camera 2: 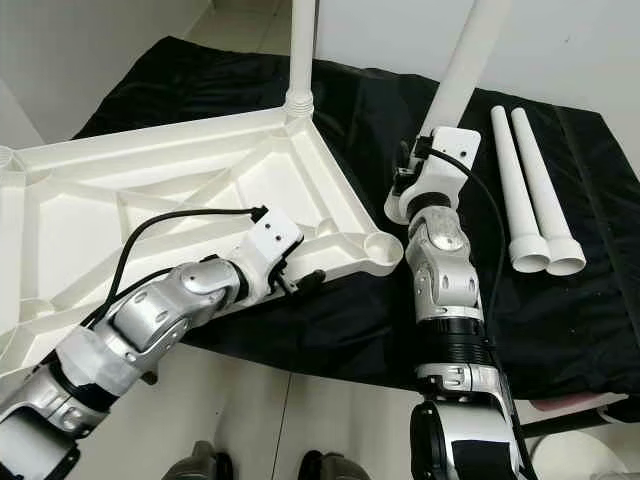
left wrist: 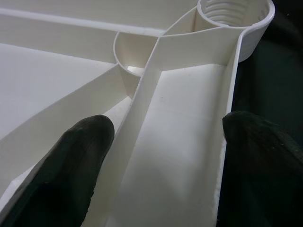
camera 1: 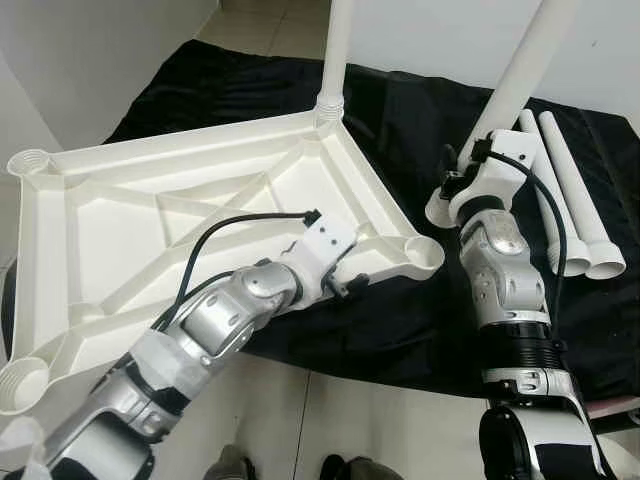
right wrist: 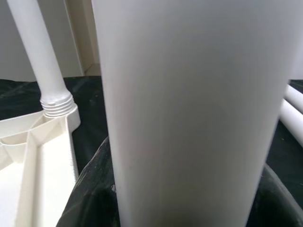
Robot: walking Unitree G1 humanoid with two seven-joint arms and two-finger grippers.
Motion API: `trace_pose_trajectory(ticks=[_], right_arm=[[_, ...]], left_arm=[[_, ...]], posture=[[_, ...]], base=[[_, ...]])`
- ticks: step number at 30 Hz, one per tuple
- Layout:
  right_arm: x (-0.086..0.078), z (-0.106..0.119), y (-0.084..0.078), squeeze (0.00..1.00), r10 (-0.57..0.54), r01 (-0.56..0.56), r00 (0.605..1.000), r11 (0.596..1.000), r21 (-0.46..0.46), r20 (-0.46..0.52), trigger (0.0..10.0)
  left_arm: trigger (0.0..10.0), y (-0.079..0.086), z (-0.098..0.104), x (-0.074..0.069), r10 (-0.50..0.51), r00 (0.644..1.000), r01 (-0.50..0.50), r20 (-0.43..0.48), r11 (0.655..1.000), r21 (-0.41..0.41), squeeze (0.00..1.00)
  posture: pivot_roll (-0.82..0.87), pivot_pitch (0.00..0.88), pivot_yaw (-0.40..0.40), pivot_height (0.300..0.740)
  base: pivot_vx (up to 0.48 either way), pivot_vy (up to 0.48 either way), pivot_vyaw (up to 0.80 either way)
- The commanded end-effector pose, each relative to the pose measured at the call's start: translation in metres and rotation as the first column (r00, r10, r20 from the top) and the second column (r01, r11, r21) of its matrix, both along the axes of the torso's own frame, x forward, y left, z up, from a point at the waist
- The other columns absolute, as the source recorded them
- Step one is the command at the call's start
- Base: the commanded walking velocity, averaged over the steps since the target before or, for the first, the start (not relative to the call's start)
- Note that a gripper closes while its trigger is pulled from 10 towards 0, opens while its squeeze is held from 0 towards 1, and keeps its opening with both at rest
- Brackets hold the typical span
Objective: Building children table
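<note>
While spread across a table as a black cloth sheet point(camera 1: 400, 330), carries everything else. On it, toward nine o'clock, a white plastic ribbed tabletop point(camera 1: 130, 215) turned underside up, one white plastic tube leg point(camera 1: 336, 50) standing in its twelve-o'clock corner socket. Second white tube leg point(camera 1: 515, 75), tilted, at one o'clock, flared end just beside the empty three-o'clock corner socket. Two spare white tube legs point(camera 1: 565, 190) lying side by side at three o'clock. Right gripper point(right wrist: 180, 198) clenched around the tilted leg. Left gripper point(left wrist: 165, 146) parted, black fingers point(left wrist: 71, 165) straddling the tabletop's edge rib.
</note>
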State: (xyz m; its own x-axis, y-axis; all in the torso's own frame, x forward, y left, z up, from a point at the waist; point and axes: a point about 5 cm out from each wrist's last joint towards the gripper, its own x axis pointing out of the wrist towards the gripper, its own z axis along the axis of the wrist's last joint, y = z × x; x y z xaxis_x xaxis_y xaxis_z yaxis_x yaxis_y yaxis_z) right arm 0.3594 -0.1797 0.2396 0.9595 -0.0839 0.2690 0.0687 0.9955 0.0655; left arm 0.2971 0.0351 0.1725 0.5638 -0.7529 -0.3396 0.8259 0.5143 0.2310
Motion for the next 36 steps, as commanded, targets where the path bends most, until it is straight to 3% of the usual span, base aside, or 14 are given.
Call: trace_pose_trajectory(ticks=[1, 7, 13, 21, 24, 25, 26, 31, 32, 33, 36], right_arm=[[-0.002, 0.001, -0.004, 0.0, -0.014, 0.014, 1.0, 1.0, -0.015, 0.002, 10.0], [-0.004, -0.001, -0.006, 0.0, -0.015, 0.015, 1.0, 1.0, -0.026, 0.003, 10.0], [-0.005, -0.003, -0.005, 0.0, 0.003, -0.003, 1.0, 0.999, -0.037, -0.003, 10.0], [-0.007, -0.005, 0.001, 0.0, 0.067, -0.066, 0.998, 0.996, -0.051, 0.005, 10.0], [-0.012, -0.012, 0.007, 0.0, 0.145, -0.144, 0.989, 0.985, -0.092, 0.005, 10.0], [-0.012, -0.012, 0.007, 0.0, 0.145, -0.144, 0.989, 0.985, -0.092, 0.005, 10.0], [-0.019, -0.023, 0.011, 0.0, 0.199, -0.199, 0.98, 0.975, -0.099, -0.008, 10.0], [-0.022, -0.027, 0.013, 0.0, 0.216, -0.217, 0.976, 0.971, -0.101, -0.015, 10.0], [-0.032, -0.034, 0.017, 0.0, 0.273, -0.272, 0.962, 0.957, -0.106, -0.004, 10.0], [-0.035, -0.035, 0.019, 0.0, 0.293, -0.292, 0.956, 0.951, -0.105, 0.0, 10.0], [-0.037, -0.037, 0.02, 0.0, 0.298, -0.296, 0.955, 0.949, -0.107, 0.002, 10.0]], left_arm=[[10.0, 0.0, -0.023, -0.012, -0.095, 0.988, 0.102, -0.122, 0.993, 0.056, 0.0], [10.0, 0.015, -0.028, -0.018, -0.176, 0.97, 0.193, -0.168, 0.977, 0.089, 0.0], [10.0, 0.034, -0.033, -0.034, -0.259, 0.939, 0.295, -0.226, 0.944, 0.145, 0.0], [10.0, 0.035, -0.028, -0.028, -0.226, 0.955, 0.253, -0.195, 0.959, 0.127, 0.0], [10.0, 0.025, -0.008, -0.019, -0.203, 0.971, 0.207, -0.127, 0.978, 0.02, 0.0], [10.0, 0.025, -0.008, -0.019, -0.203, 0.971, 0.207, -0.127, 0.978, 0.02, 0.0], [10.0, 0.02, 0.015, -0.012, -0.154, 0.986, 0.146, -0.068, 0.984, -0.105, 0.0], [10.0, 0.02, 0.024, -0.009, -0.125, 0.991, 0.115, -0.055, 0.981, -0.154, 0.0], [10.0, 0.023, 0.034, -0.002, -0.062, 0.997, 0.051, -0.04, 0.97, -0.237, 0.0], [10.0, 0.024, 0.037, 0.0, -0.044, 0.999, 0.034, -0.03, 0.965, -0.259, 0.0], [10.0, 0.025, 0.038, 0.001, -0.031, 0.999, 0.023, -0.024, 0.963, -0.27, 0.0]], posture=[[0.01, 0.135, -0.038, 0.74], [0.01, 0.111, -0.035, 0.74], [0.01, 0.1, -0.031, 0.74], [0.02, 0.085, -0.044, 0.74], [0.03, 0.084, -0.05, 0.74], [0.03, 0.084, -0.05, 0.74], [0.03, 0.085, -0.049, 0.74], [0.03, 0.088, -0.047, 0.74], [0.03, 0.093, -0.045, 0.74], [0.03, 0.093, -0.045, 0.74], [0.03, 0.093, -0.046, 0.74]], base=[[0.0, 0.0, 0.0], [0.0, 0.0, 0.0], [0.0, 0.0, 0.0], [0.0, 0.0, 0.0], [0.0, 0.0, 0.0], [0.0, 0.0, 0.0], [0.0, 0.0, 0.0], [0.0, 0.0, 0.0], [0.0, 0.0, 0.0], [0.0, 0.0, 0.0], [0.0, 0.0, 0.0]])
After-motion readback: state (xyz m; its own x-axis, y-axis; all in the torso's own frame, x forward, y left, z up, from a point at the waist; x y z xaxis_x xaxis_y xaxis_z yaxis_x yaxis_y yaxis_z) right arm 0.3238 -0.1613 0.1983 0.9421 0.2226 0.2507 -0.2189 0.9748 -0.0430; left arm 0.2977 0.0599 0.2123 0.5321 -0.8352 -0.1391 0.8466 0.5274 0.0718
